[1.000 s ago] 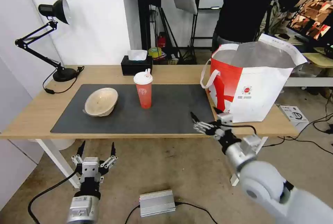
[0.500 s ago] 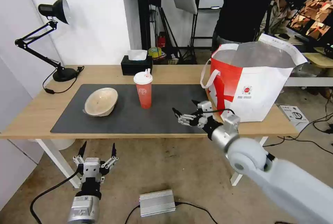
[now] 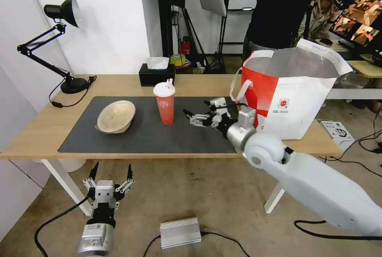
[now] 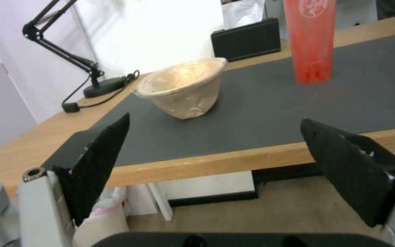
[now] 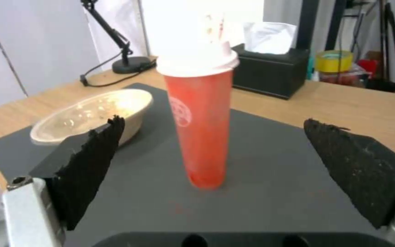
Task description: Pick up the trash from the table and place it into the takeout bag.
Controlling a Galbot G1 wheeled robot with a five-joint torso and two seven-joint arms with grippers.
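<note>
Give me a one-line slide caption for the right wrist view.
Right gripper open, jaws spread either side of the upright red cup on the grey mat, beige bowl beyond.

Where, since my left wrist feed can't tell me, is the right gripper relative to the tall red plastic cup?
Observer: The right gripper hovers over the dark grey mat, just right of the tall red plastic cup, fingers open, not touching it.
Operator: Lined up?
Observer: Yes; in the right wrist view the cup stands centred between its fingers.
Operator: And the bag?
Observer: The white and red takeout bag stands open at the light-wood table's right end.
</note>
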